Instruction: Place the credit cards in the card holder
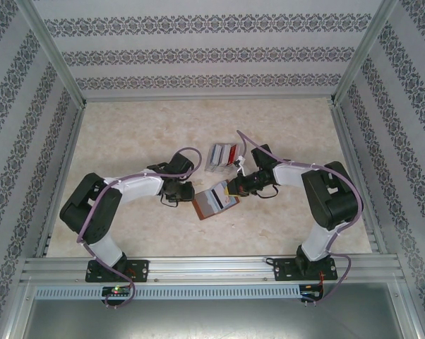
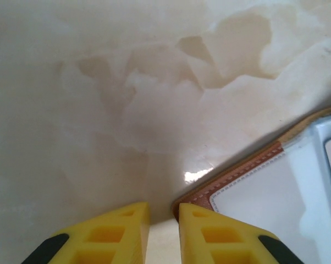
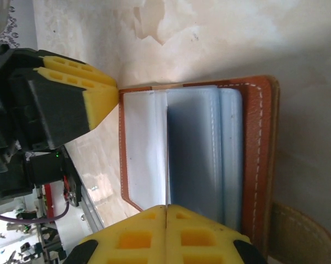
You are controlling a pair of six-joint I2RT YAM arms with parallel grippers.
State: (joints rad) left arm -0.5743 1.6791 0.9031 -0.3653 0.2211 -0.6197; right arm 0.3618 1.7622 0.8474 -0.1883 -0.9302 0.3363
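Credit cards are standing in a short row of red, white and grey in a clear rack, just beside the card holder at its 1 o'clock in the top view; any printing on them is showing too small to read; the card holder is lying open near the middle of the surface, brown leather with pale stitching framing pale grey pockets; whether a card is sitting inside any pocket I cannot tell; the left end effector is sitting at the holder's 9 o'clock, its yellow fingers standing only a narrow gap apart with bare surface showing between them; one fingertip is touching a corner of the brown border, and nothing is being gripped; the right end effector is sitting at the holder's 2 o'clock, its fingers pressing fully together; they are pinching the thin edge of a white credit card, which is standing up from the pockets toward the wrist camera; a tan tab is showing beside the holder's outer edge, at 5 o'clock in the right wrist view.
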